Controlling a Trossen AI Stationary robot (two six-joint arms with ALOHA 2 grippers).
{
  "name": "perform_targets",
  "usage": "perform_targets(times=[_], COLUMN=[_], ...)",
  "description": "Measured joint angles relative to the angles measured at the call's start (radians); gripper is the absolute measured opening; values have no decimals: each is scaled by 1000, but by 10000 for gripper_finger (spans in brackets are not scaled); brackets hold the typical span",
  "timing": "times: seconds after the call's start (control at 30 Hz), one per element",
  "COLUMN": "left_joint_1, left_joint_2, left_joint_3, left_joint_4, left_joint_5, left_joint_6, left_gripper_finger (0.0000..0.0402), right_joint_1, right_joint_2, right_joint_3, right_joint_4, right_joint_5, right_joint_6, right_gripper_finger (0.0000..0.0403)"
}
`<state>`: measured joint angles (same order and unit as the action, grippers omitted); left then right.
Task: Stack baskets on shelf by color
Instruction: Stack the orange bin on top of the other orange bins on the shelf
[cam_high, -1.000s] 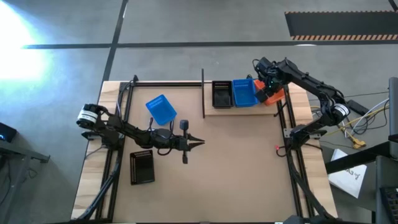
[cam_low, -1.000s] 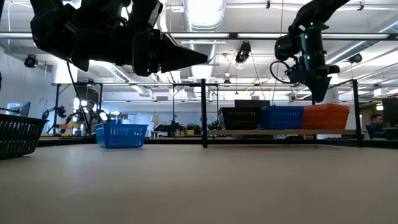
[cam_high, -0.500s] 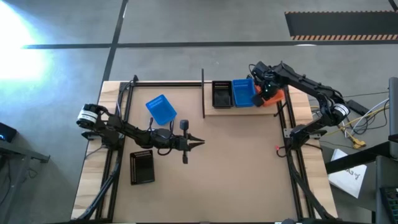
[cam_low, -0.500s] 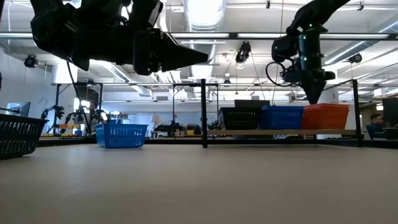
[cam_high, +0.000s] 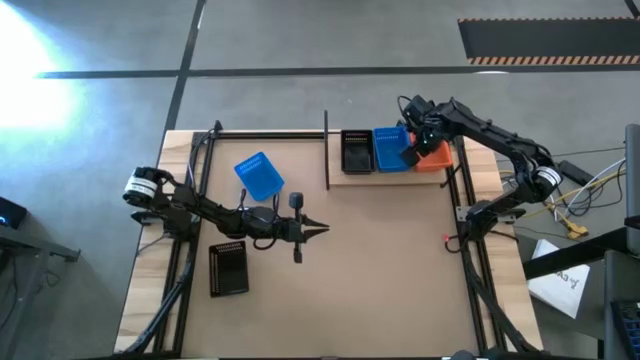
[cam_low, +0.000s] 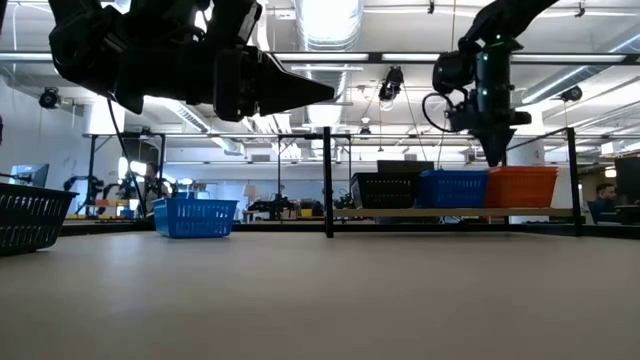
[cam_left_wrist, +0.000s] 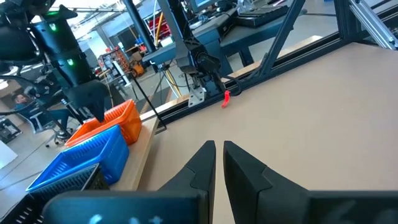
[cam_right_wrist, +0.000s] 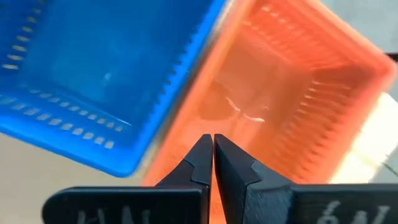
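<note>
1. Right gripper (cam_high: 409, 157) sits over the shelf (cam_high: 388, 176) in the upper right of the high view, fingers pressed together and holding nothing. It hangs above the seam between the blue basket (cam_high: 392, 148) and the orange basket (cam_high: 436, 156).

2. On the shelf, three piles stand in a row: black basket (cam_high: 356, 151), blue, then orange. That looks like one colour per spot, which fits sorting by colour.

3. The shelf baskets are upright, mouths up. Each long axis runs from the top of the frame towards the bottom, across the shelf's length, so they pack side by side and touching.

4. Left gripper (cam_high: 318, 229) waits at centre frame over the bench (cam_high: 390, 280), fingers shut and empty, pointing right.

5. Still loose on the bench: a blue one (cam_high: 260, 176) in the upper left, open side up, long axis tilted off square; and a black one (cam_high: 228, 268) in the lower left, long axis running top to bottom.

6. My call: both are nearer the left arm, so they remain to be brought over.
</note>
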<state>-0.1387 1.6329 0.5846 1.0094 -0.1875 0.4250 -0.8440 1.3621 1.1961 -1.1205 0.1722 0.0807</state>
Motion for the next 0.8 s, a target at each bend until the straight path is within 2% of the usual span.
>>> perform_targets(times=[0.2,0.37,0.8], left_joint_1=[0,0,0], left_joint_2=[0,0,0], left_joint_3=[0,0,0], left_joint_4=[-1,-2,-2], left_joint_5=[0,0,0], left_joint_6=[0,0,0], left_gripper_finger=[15,15,15], right_joint_1=[0,6,15], right_joint_2=[10,13,11], right_joint_3=[-60,-94,-43], right_joint_4=[-15,28,94], right_joint_5=[8,-42,-76], right_joint_6=[10,7,-41], right_gripper_finger=[9,9,9])
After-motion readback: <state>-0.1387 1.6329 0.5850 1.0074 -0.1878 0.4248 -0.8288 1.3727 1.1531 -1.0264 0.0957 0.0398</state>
